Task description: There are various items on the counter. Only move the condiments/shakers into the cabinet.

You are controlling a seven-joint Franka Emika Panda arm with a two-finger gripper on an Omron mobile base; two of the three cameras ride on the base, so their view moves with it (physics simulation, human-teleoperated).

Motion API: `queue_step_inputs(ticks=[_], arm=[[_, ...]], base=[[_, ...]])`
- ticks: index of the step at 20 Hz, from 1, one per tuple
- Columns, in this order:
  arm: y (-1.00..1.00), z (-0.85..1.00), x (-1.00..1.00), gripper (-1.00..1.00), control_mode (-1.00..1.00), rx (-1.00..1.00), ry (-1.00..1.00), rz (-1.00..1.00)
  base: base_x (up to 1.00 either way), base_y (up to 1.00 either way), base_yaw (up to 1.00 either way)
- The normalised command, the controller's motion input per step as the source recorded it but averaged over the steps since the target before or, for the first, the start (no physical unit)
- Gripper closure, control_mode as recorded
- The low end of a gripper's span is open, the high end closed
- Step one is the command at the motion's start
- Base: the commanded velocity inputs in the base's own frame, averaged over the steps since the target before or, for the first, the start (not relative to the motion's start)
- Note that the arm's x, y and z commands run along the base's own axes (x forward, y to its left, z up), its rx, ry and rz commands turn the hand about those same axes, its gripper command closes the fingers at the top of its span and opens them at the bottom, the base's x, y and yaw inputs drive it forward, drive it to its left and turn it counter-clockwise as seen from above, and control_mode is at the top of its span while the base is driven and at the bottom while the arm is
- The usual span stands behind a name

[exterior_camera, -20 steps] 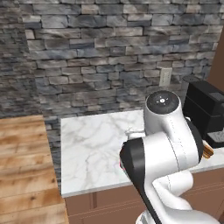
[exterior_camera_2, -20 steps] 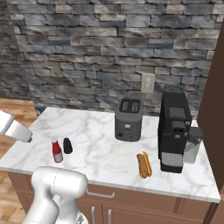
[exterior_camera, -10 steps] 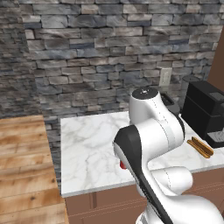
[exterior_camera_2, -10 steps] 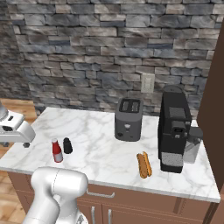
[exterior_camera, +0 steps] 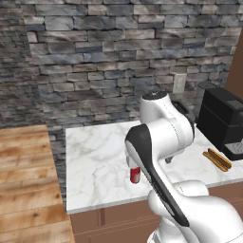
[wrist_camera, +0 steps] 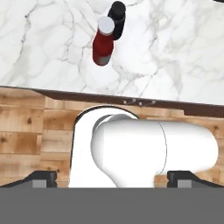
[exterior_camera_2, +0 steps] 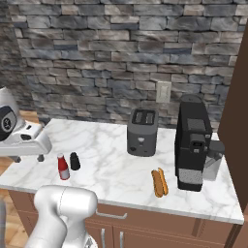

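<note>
marble counter [exterior_camera_2: 111, 160] runs across the right base view, with a dark stone wall behind it and brown drawer fronts under its front edge. at the far left of that view the white hand of the arm [exterior_camera_2: 24, 140] reaches out level above the counter's left end. just right of it, near the front edge, stands a red bottle [exterior_camera_2: 63, 167] with a pale cap, upright, and the short black shaker [exterior_camera_2: 74, 161] sits right beside it, a touch further back. whether the two touch cannot be told. well apart to the right, toward the back, stands the dark grey toaster [exterior_camera_2: 142, 131], two slots on top. further right and nearer the front edge lies the hot dog [exterior_camera_2: 159, 181] in its bun. next to it rises the black coffee machine [exterior_camera_2: 193, 143], and a brown wooden panel of the cabinet [exterior_camera_2: 238, 121] closes the right edge.

in the left base view the arm's white body covers the middle of the counter; the red bottle [exterior_camera: 135, 174] peeks out just left of it.

in the hand view the gripper [wrist_camera: 112, 179] has its two dark tips far apart at the bottom corners, jaws spread wide with nothing between them. the red bottle [wrist_camera: 103, 41] and the black shaker [wrist_camera: 117, 17] stand close together on the marble at the top, well away from the tips, with wooden floor showing below the counter's edge.
</note>
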Motion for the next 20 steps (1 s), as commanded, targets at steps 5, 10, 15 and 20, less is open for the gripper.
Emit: queue_step_inputs(ticks=[5,10,15,20], arm=[[-0.02,-0.13,0.0,-1.0,-1.0,0.01,0.02,0.0],[-0.04,-0.27,0.07,-1.0,-1.0,0.0,0.06,0.0],[-0.06,-0.24,0.37,-1.0,-1.0,0.0,0.08,0.0],[-0.11,-0.16,0.53,-1.0,-1.0,0.05,0.0,0.0]], base=[[0.0,0.0,0.0],[0.0,0.0,0.0],[0.0,0.0,0.0],[0.0,0.0,0.0]])
